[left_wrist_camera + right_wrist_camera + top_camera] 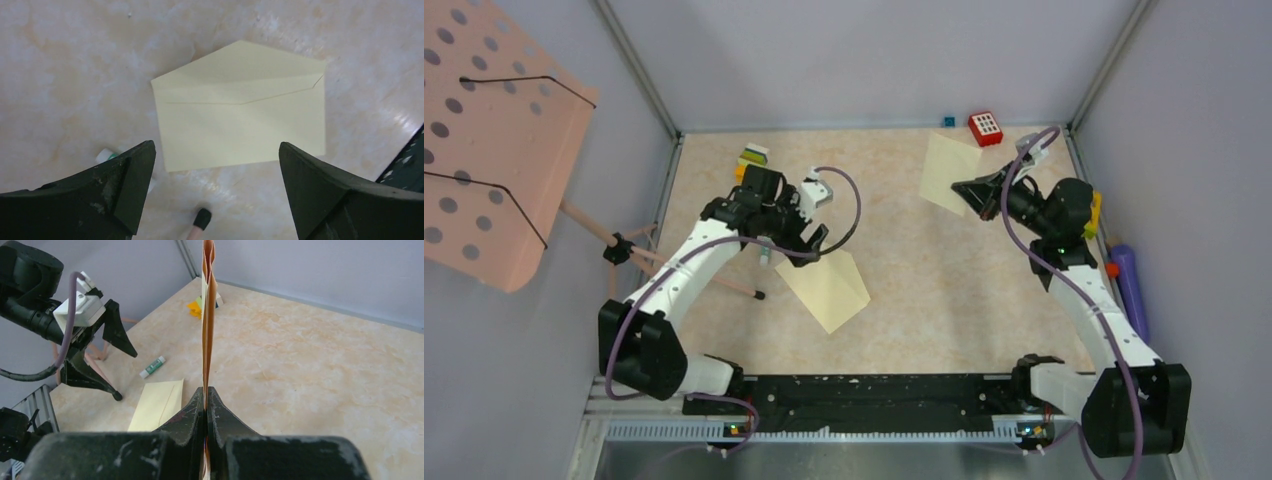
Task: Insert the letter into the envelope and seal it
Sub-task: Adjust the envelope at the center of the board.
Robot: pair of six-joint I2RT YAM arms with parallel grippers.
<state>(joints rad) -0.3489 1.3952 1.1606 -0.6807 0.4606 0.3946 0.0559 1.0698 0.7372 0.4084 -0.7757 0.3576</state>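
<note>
Glue stick [152, 367] lies near envelope [240, 115], left of centre. Left pincer [216, 146] wide open over envelope, empty; right pincer [206, 390] clamped on upright folded letter [207, 315].

Envelope [240, 115] unobstructed above; glue stick [106, 155], stand foot [202, 218] near one long edge.

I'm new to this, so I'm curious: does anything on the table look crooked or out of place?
Only slightly. The envelope lies diagonal to the table edges, and a green-capped tube lies on its side near it. Nothing looks spilled or torn.
</note>
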